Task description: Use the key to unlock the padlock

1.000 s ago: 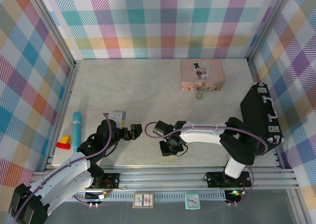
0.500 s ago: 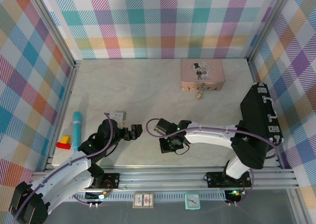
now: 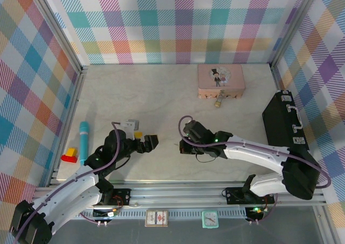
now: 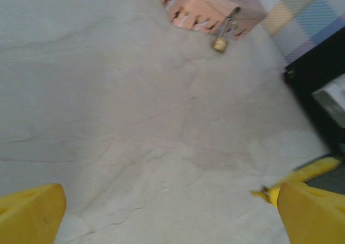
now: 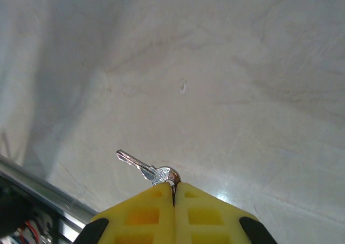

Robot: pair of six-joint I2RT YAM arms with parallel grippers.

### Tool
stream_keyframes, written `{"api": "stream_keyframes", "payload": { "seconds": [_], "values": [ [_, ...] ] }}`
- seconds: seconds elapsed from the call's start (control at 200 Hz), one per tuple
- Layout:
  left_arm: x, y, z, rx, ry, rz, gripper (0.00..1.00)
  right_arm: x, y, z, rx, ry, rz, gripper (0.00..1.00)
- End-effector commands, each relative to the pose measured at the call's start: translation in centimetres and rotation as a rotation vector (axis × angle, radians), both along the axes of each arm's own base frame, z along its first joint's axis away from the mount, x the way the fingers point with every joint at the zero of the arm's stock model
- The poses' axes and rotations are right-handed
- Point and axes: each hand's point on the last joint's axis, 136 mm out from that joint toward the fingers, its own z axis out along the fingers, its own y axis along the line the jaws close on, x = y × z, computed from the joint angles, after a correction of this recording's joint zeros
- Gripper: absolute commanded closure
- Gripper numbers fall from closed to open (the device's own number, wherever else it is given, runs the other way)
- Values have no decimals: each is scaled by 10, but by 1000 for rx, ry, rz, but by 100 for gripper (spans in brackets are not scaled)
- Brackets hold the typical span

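Padlock (image 4: 219,43): one; key (image 5: 143,169): one; tin (image 3: 220,79): one.

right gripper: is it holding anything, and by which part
The right gripper is shut on the key, pinching its round head between the fingertips; the blade sticks out free. The left gripper is open and holds nothing.

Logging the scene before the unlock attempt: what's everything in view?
Pink rectangular tin with cartoon picture: one, pink, table's far side.
Tiny brass-coloured padlock: one, brass, at tin's near side.
Small silver key: one, silver, in right gripper.
Black hard case: one, black, right edge.
Teal plastic cylinder: one, teal, left side.
Red-and-yellow block: one, red and yellow, left of cylinder.
Small grey-white object: one, grey-white, beside left gripper.
Left gripper: one, yellow fingers, open, empty.
Right gripper: one, yellow fingers, shut on key.
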Motion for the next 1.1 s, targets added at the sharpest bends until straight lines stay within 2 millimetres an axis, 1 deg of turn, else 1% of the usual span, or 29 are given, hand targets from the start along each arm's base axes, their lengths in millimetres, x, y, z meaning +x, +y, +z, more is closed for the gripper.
{"api": "stream_keyframes", "payload": {
  "seconds": [0.0,0.1,0.185,0.26,0.405,0.55,0.73,0.86,0.97,1.1],
  "values": [
    [-7,-24,43,-246,10,-72,0,13,18,29,186,-64,-55,100],
    [-9,-33,51,-360,50,-97,1,20,27,41,257,-103,-55,100],
    [-9,-39,59,-415,67,-113,5,22,35,49,307,-127,-44,100],
    [-7,-40,64,-436,79,-107,10,25,42,58,351,-147,-37,100],
    [-3,-38,69,-463,86,-79,15,27,49,69,406,-175,-22,100],
    [1,-41,72,-475,93,-75,25,27,54,78,450,-191,-4,100],
    [5,-50,75,-510,110,-101,41,25,57,83,464,-201,18,100],
    [7,-53,74,-508,115,-104,47,24,60,85,468,-203,32,100],
    [6,-54,76,-505,114,-110,56,25,60,84,470,-200,31,100],
    [6,-54,72,-491,123,-106,63,24,61,85,473,-199,34,100]
  ]
}}
